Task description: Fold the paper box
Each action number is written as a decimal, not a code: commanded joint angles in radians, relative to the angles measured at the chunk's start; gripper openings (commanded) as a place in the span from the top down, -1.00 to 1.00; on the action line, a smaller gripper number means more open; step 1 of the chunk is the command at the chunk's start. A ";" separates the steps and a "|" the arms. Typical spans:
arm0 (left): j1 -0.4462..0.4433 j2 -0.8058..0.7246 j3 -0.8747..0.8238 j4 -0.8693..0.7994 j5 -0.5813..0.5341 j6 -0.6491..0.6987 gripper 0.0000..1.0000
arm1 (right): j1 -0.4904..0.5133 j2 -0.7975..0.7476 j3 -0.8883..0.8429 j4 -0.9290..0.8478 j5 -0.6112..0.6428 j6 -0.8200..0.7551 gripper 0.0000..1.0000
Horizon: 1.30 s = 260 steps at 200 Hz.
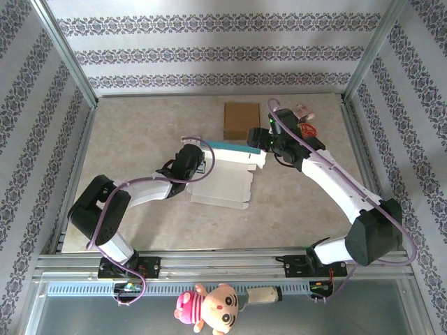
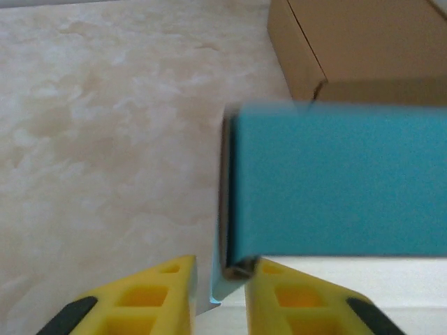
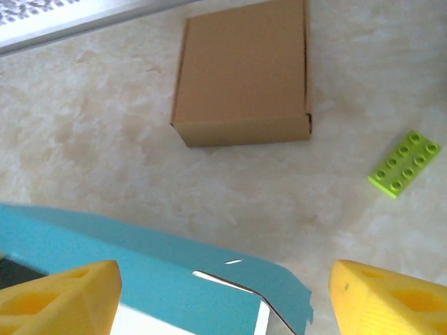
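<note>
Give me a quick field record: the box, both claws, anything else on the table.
paper box: partly folded, teal panel raised along its far side
left claw: fingers straddle the panel's corner; grip unclear
right claw: open wide above the panel's edge
brown box: closed, beyond the panel
green brick: lying loose, apart from both boxes

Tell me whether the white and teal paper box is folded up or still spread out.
Mostly spread: the paper box lies flat on the table, one teal flap raised.
</note>
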 commanded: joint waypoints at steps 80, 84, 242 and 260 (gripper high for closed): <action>0.080 -0.307 0.165 -0.540 0.193 -0.169 0.19 | 0.032 0.063 0.098 -0.161 -0.123 0.150 -0.33; 0.101 -0.295 0.194 -0.569 0.234 -0.181 0.19 | 0.032 0.075 0.103 -0.164 -0.125 0.154 -0.32; 0.329 0.074 0.370 -0.437 0.851 -0.319 0.09 | 0.031 0.274 0.137 -0.101 -0.181 0.149 -0.11; 0.329 0.070 0.362 -0.431 0.844 -0.324 0.16 | 0.029 0.258 0.127 -0.098 -0.168 0.138 -0.07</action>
